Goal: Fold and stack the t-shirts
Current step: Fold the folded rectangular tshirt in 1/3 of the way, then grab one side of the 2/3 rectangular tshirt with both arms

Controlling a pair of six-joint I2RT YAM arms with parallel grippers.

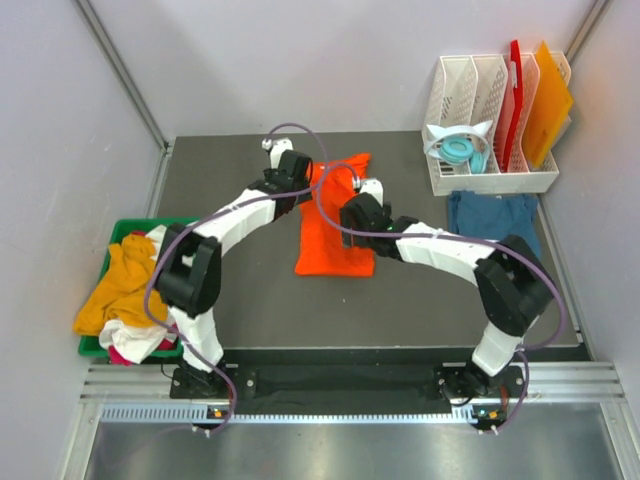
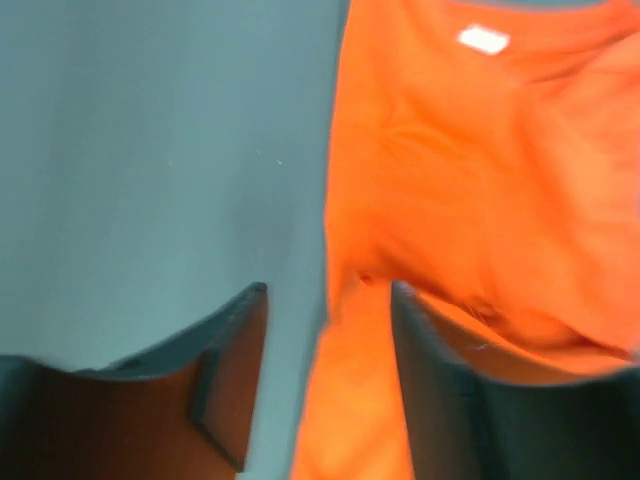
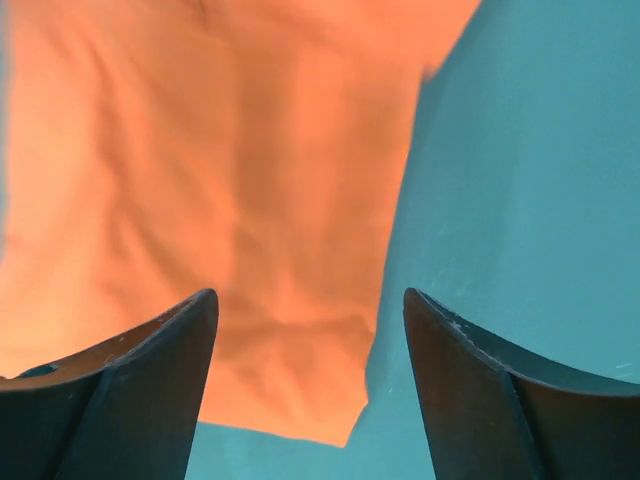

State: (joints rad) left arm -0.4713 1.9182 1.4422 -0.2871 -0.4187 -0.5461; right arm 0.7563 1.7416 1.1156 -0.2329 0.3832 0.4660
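- In the green bin [image 1: 108, 250], at the near left, lay a heap of t-shirts: a yellow-orange one [image 1: 120, 290] on top, with white and red cloth under it. How many there were could not be counted.
- The orange t-shirt [image 1: 335, 245] lay on the dark table [image 1: 430, 300], in the middle, as a long narrow strip. It looked thin, light and limp, so it would probably sag and slide. A pinch at the corners or along an edge would likely suit best.
- The right gripper [image 3: 308, 295] hung above the shirt's right edge, jaws wide apart, holding nothing.
- The left gripper [image 2: 330, 290] hung at the shirt's left edge, jaws apart, with no cloth between them. This view was blurred, with only a white label [image 2: 483, 39] clear.
- Both arms covered parts of the shirt's side edges in the top view.
- A dark teal-blue t-shirt [image 1: 490, 215] lay at the far right.
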